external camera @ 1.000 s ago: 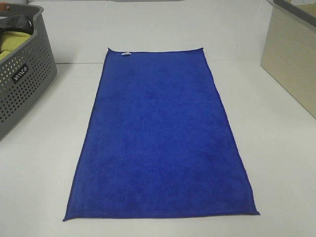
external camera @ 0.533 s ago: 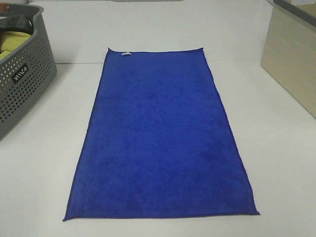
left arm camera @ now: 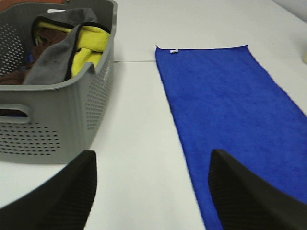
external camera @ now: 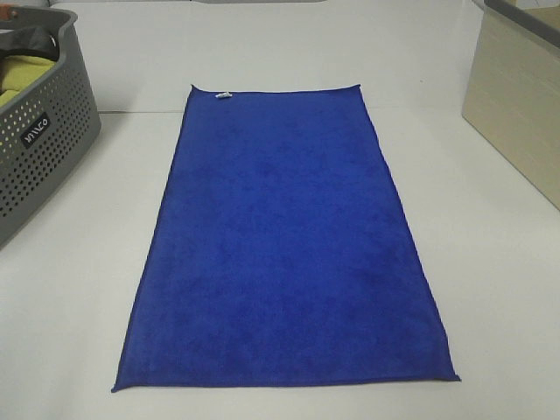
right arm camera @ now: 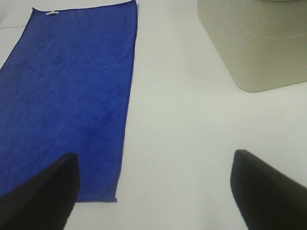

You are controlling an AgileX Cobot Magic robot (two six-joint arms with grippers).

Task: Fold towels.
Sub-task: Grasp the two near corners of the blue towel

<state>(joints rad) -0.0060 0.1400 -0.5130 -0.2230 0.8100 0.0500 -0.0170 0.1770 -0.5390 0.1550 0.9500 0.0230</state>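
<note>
A plain white worktop [external camera: 490, 289] fills the high view, evenly lit, with soft shadows and no glare. A thin seam [external camera: 131, 111] crosses it toward 12 o'clock. At 10 o'clock stands a grey perforated basket [external camera: 44, 149] holding a yellow-green cloth [external camera: 22, 74] and a dark cloth [external camera: 31, 42]. At 2 o'clock stands a beige bin [external camera: 516, 114] with a darker rim.

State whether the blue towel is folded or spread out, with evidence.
Spread flat: the towel lies as one long rectangle, four corners showing, no fold line.
</note>
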